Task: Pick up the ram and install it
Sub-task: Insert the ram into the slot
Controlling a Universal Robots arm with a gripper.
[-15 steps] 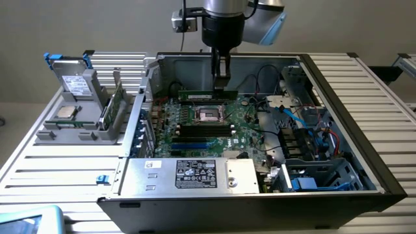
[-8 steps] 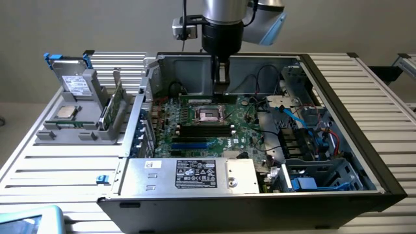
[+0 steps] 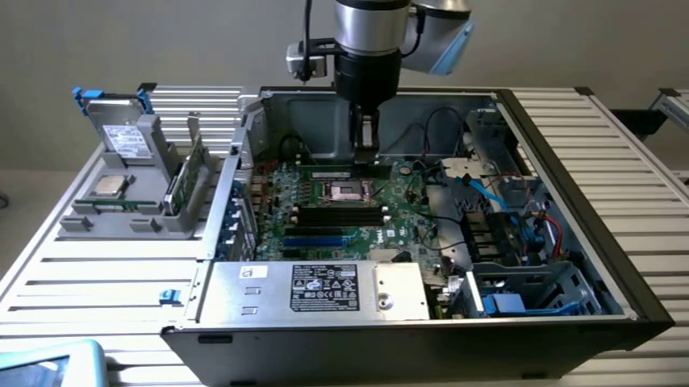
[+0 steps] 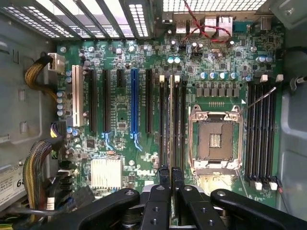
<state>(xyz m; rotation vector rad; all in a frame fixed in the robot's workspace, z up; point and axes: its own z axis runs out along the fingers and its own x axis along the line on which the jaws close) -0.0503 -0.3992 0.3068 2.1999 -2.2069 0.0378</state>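
I am gripping the ram (image 4: 171,120) edge-on in my narrowed hand (image 4: 171,176), holding it over 1 memory slot beside the processor socket (image 4: 214,139). Pickup looks done; seating, I judge, is unfinished.

Slatted table (image 3: 97,282), computer case (image 3: 431,347), parts stand (image 3: 161,165)

Exterior view: soft, even light is falling from above, casting no hard shadows. The pale slatted table (image 3: 603,145) is reading bright while the inside of the computer case (image 3: 377,101) is sitting dimmer. Fine detail is looking slightly soft.

Wrist view: vent slots (image 4: 211,5) are blowing out white. The motherboard (image 4: 115,115) is showing sharp and evenly lit. The gripper (image 4: 171,171) is appearing near-black and blurred close to the lens, with the ram (image 4: 171,120) catching light along its thin edge.
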